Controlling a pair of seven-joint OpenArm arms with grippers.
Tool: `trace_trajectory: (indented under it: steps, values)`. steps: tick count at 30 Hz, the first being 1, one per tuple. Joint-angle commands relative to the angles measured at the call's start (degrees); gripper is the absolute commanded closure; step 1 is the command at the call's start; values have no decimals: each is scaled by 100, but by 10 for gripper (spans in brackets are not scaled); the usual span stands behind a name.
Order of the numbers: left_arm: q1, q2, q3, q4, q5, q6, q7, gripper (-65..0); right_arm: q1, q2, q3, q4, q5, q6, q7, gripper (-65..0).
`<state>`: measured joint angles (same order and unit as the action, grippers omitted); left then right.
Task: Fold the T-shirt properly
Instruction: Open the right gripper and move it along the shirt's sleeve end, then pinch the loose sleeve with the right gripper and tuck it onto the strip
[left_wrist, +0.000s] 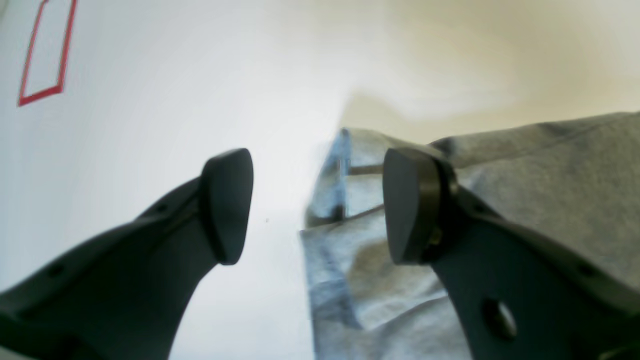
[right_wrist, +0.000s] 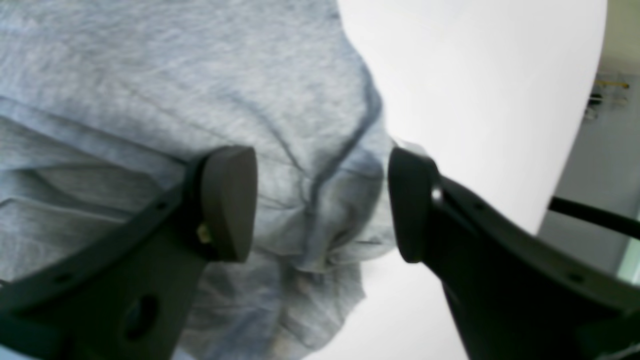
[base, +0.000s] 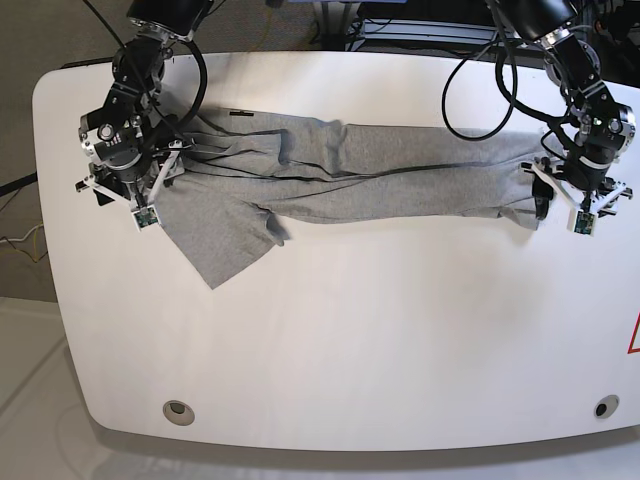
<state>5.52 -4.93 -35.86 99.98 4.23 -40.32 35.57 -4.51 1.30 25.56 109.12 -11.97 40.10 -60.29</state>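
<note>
- Left wrist view: the left end effector (left_wrist: 317, 205) stands spread, nothing between its pads. The T-shirt (left_wrist: 540, 200) fills the right half of the frame, its folded, layered edge running down the middle. One pad lies over cloth, the other over bare white worktop (left_wrist: 150, 100) — so the end effector straddles the hem. A red outline (left_wrist: 45, 55) marks the worktop at upper left.
- Right wrist view: the right end effector (right_wrist: 322, 202) is likewise spread and empty. Grey cloth fills the left and centre; a bunched, rounded corner sits right between the pads, bare worktop to the right.
- Base view: only here does the whole garment show — a long band across the upper half of the frame, long axis left to right, one flap hanging down at left. Each end effector hovers at one end, the left (base: 585, 195) at frame right, the right (base: 125, 170) at frame left, about equally near. The next fold, I judge, turns on the right end effector gripping alone.
</note>
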Motion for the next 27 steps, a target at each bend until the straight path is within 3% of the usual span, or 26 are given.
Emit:
trace_trajectory:
  steps: [1, 13, 21, 27]
  values:
    - [-73, -92, -23, 125, -76, 32, -115, -388, 113, 50, -2, 213, 49, -10, 64, -387]
    - [-64, -101, -32, 125, -76, 32, -115, -388, 939, -47, -37, 55, 76, -10, 64, -388]
    - [85, -109, -41, 169, -76, 32, -115, -388, 1713, -126, -2, -1053, 67, -10, 108, -388]
    - [288, -268, -41, 195, -76, 32, -115, -389, 1941, -134, 6, -1747, 67, -10, 601, -388]
